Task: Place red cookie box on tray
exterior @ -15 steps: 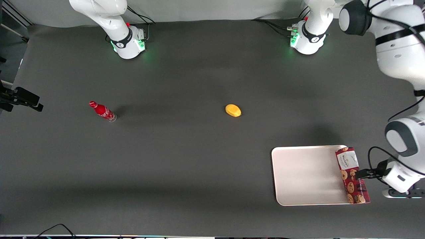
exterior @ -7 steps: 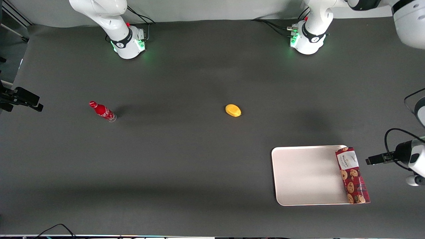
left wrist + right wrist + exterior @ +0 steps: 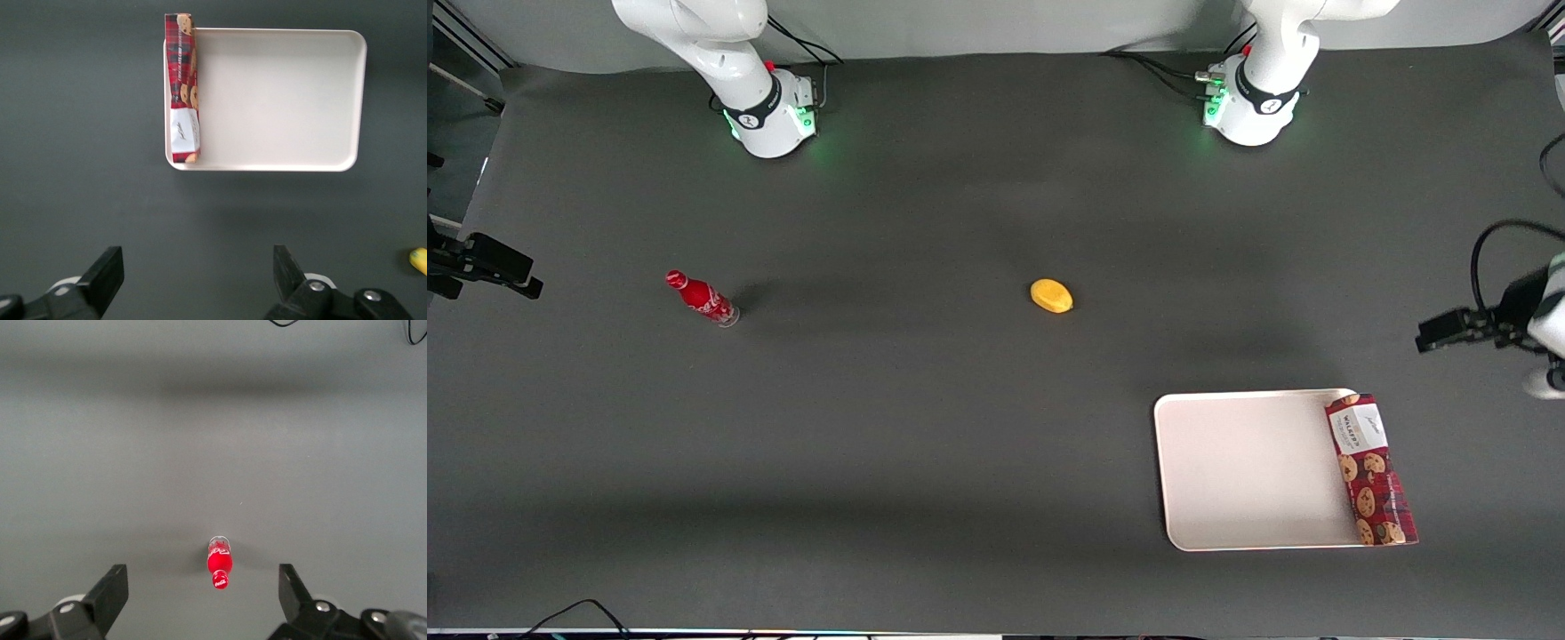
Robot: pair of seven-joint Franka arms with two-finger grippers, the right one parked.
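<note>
The red cookie box (image 3: 183, 88) lies along one edge of the tray (image 3: 280, 100) (maybe partly over the rim). The pincer (image 3: 197, 277) hangs spread wide and empty above the counter (image 3: 925, 427), apart from both.

red cookie box (image 3: 1371, 469) | white label panel: print too small to read | no other legible text

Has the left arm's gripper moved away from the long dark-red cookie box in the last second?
Yes. The gripper, open and empty, was beside the red cookie box; now it is higher above the table, clear of the cream-white tray.
</note>
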